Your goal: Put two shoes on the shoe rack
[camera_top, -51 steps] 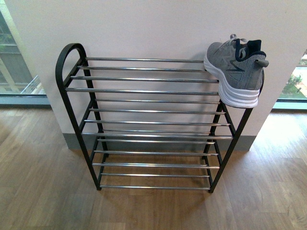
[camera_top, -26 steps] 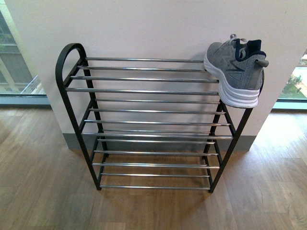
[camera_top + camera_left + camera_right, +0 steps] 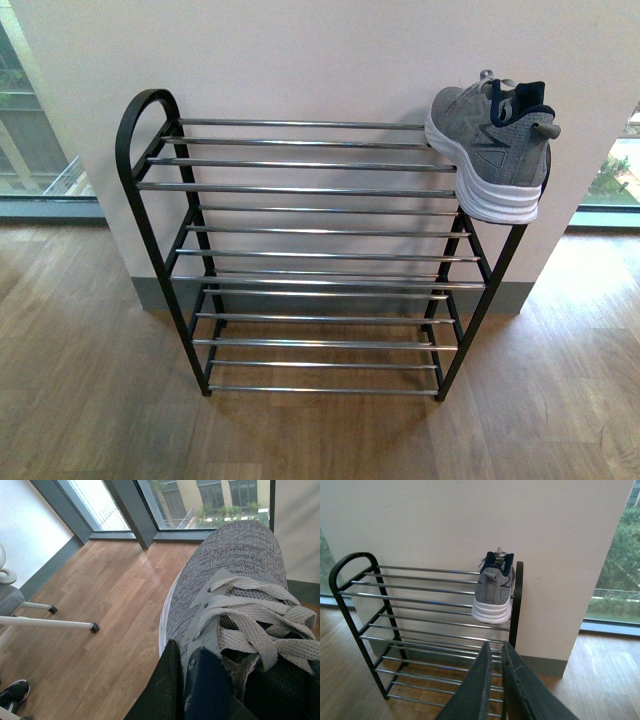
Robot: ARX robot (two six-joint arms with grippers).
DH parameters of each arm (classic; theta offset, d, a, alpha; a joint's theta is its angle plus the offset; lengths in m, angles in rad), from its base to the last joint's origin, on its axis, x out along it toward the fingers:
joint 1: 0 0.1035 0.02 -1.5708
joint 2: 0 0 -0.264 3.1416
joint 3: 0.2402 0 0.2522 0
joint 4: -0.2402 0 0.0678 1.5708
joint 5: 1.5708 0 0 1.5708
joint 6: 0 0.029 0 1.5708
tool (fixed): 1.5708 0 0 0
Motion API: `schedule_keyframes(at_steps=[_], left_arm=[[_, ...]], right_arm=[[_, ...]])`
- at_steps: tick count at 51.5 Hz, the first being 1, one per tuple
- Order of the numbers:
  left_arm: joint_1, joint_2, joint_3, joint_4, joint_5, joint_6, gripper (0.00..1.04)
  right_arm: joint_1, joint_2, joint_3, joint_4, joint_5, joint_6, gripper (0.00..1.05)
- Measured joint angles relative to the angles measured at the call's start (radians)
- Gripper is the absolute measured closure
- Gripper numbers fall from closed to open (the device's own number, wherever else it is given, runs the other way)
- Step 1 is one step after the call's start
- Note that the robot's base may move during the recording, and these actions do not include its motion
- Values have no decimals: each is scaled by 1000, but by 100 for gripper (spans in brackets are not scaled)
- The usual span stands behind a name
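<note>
Item: grey sneaker (image 3: 488, 150) is resting at upper right of shoe rack (image 3: 140, 140). Second sneaker (image 3: 225, 580) is being clamped at its collar by left gripper (image 3: 200, 685). Right gripper (image 3: 496, 647) is being held empty, its jaws nearly together.

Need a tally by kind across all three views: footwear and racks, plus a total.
Grey sneakers: 2 (racked sneaker, held sneaker)
Black shoe: 1, cut off at the edge of the left wrist view
Shoe rack: 1
Total: 4

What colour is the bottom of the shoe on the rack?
White sole; right wrist view shows it best.
</note>
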Motion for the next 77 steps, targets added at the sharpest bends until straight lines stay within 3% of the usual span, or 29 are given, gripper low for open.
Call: schedule_keyframes(at_steps=[6, 26, 60, 67, 70, 77], left_arm=[[0, 0, 0, 0, 0, 0, 103], [1, 0, 0, 0, -11, 0, 103], [0, 1, 0, 0, 7, 0, 103], [16, 66, 29, 34, 218, -63, 103], [-29, 274, 168, 73, 320, -187, 103], [-93, 574, 373, 134, 376, -310, 103]], right_arm=[[0, 0, 0, 0, 0, 0, 76], [0, -1, 0, -1, -4, 2, 8], [2, -2, 0, -2, 3, 2, 9], [2, -2, 0, -2, 3, 2, 9], [2, -2, 0, -2, 1, 2, 9], [2, -2, 0, -2, 1, 2, 9]])
